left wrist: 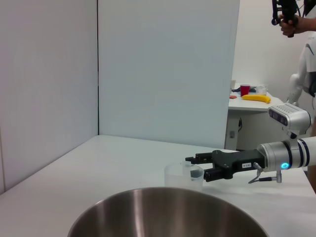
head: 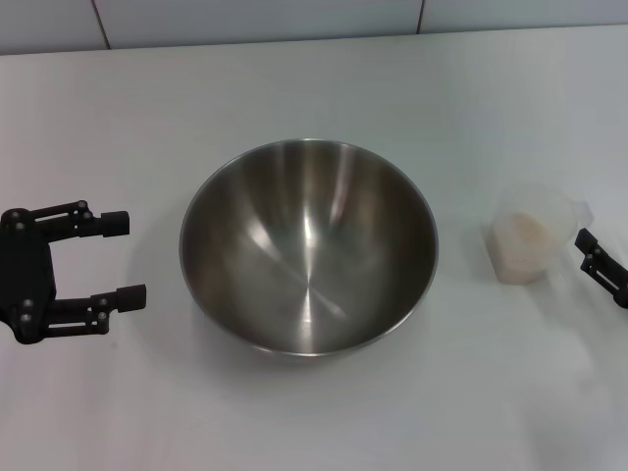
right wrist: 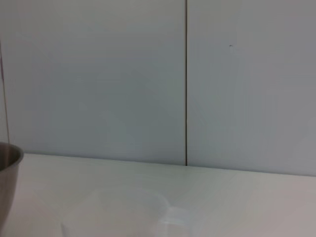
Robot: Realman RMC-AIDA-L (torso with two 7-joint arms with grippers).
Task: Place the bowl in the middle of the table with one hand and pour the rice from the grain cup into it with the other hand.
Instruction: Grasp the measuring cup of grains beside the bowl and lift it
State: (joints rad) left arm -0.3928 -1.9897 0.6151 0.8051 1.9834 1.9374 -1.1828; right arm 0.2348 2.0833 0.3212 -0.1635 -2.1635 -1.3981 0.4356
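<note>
The steel bowl point(head: 309, 245) stands empty in the middle of the white table point(head: 314, 88). My left gripper point(head: 125, 259) is open and empty just left of the bowl, not touching it. The translucent grain cup point(head: 531, 235) with pale rice point(head: 524, 238) stands upright to the right of the bowl. My right gripper point(head: 597, 257) is at the cup's right side, mostly out of the head view. In the left wrist view the bowl's rim point(left wrist: 168, 195) lies near, and beyond it the right gripper point(left wrist: 197, 166) is open, its fingers reaching the cup point(left wrist: 182, 177). The right wrist view shows the cup point(right wrist: 123, 212) close by.
White wall panels point(head: 255, 20) close the table's far edge. The bowl's side point(right wrist: 7, 173) shows at the edge of the right wrist view. Far off in the left wrist view, a side table point(left wrist: 252, 101) holds a banana and a red cup.
</note>
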